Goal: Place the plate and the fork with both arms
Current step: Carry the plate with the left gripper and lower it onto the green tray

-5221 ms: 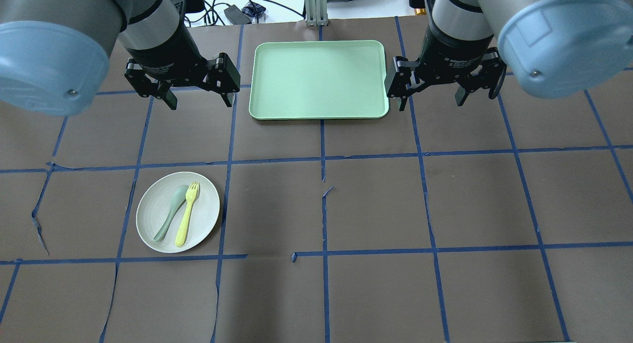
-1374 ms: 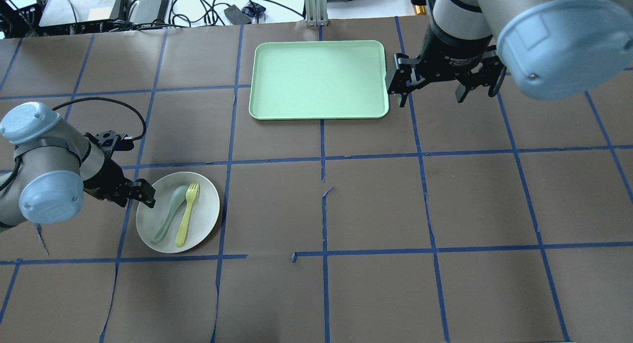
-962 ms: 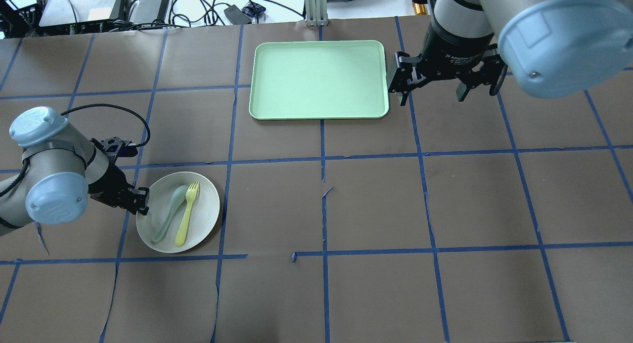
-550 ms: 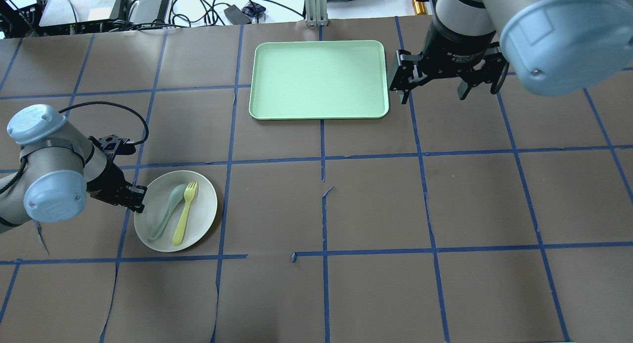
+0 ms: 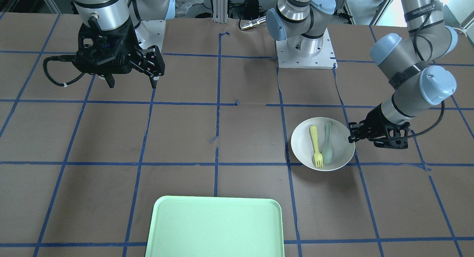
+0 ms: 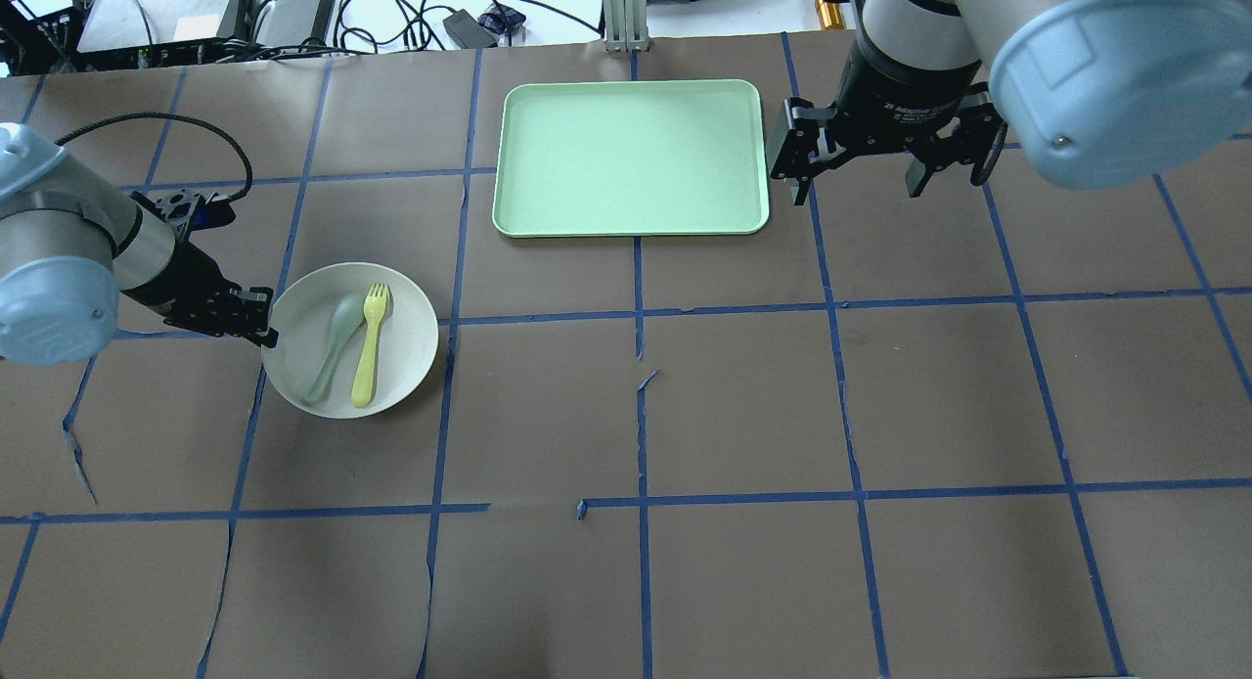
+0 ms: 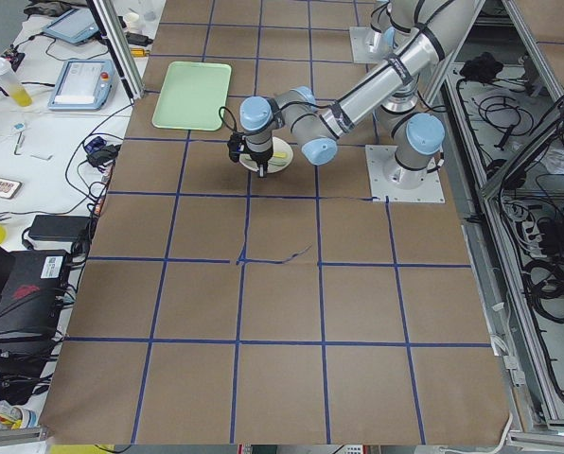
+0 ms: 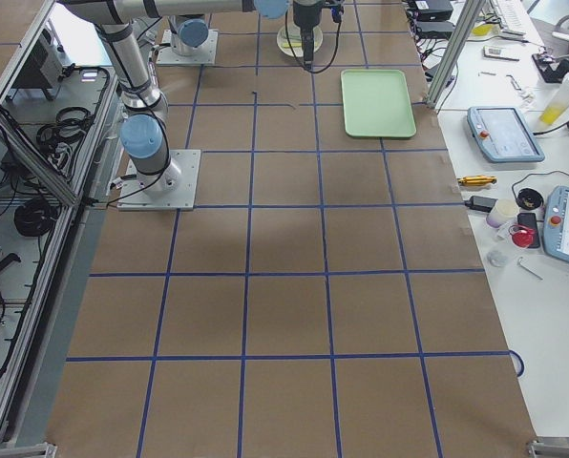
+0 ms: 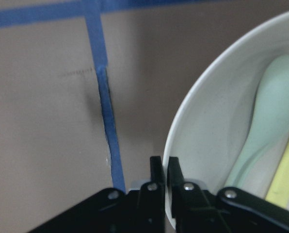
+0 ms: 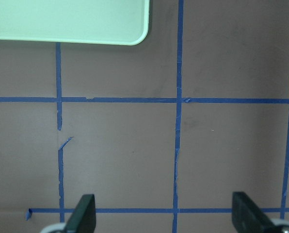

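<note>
The off-white plate (image 6: 401, 317) hangs a little above the table at the left, its shadow beneath it. On it lie the yellow fork (image 6: 369, 344) and a grey-green spoon (image 6: 331, 351). My left gripper (image 6: 266, 327) is shut on the plate's left rim. The left wrist view shows its fingers (image 9: 157, 171) pinching the plate's rim (image 9: 183, 141), with the spoon (image 9: 265, 126) and the fork (image 9: 286, 177) beyond. In the front-facing view the plate (image 5: 301, 146), fork (image 5: 315, 146) and left gripper (image 5: 351, 136) are at the right. My right gripper (image 6: 858, 192) is open and empty beside the tray.
A mint-green tray (image 6: 631, 156) lies at the far middle of the table, also shown in the front-facing view (image 5: 214, 227) and the right wrist view (image 10: 86, 19). Blue tape lines grid the brown table. Cables and boxes lie beyond the far edge.
My left gripper closed on the plate's rim, lifted it with the fork and spoon, and carried it away from the robot towards the far side. The right gripper has barely moved.
</note>
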Robot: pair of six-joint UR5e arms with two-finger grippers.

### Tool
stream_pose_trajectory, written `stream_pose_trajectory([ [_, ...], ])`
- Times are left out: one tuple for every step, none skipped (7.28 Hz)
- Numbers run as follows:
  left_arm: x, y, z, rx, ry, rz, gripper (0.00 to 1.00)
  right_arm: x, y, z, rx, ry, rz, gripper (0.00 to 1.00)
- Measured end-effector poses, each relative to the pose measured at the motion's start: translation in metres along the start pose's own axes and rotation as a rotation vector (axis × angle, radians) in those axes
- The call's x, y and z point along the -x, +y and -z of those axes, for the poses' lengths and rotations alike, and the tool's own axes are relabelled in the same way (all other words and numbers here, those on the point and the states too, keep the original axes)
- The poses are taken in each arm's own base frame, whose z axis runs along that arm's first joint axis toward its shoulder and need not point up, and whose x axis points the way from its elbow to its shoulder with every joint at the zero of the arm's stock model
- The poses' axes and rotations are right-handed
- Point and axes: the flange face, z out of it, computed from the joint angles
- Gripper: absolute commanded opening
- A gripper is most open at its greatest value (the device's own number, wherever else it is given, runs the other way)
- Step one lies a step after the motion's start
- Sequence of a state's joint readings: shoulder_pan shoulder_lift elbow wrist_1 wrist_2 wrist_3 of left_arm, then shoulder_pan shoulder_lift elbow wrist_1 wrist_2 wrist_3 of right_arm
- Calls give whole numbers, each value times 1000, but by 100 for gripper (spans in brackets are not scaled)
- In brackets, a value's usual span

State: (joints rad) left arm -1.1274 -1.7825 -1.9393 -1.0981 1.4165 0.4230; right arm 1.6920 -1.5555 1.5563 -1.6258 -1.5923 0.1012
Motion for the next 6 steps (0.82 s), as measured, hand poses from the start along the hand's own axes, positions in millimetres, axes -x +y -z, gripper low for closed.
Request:
stream_pose_trajectory([
  [-13, -20, 12, -23, 39, 32, 0, 0, 0, 0, 0, 0, 1, 100],
  [-39, -43, 15, -36, 57, 40, 0, 1, 1, -1, 1, 0, 3, 100],
  [-70, -68, 12, -40, 63, 31, 0, 2, 1, -1, 3, 0, 5, 100],
  [-101, -99, 8, -46, 67, 19, 0, 3, 1, -2, 4, 0, 6, 100],
  [-129, -128, 4, -54, 71, 17, 0, 3, 2, -3, 5, -1, 7, 100],
  [-156, -156, -5, -60, 73, 35, 0, 4, 2, -3, 6, -1, 8, 100],
])
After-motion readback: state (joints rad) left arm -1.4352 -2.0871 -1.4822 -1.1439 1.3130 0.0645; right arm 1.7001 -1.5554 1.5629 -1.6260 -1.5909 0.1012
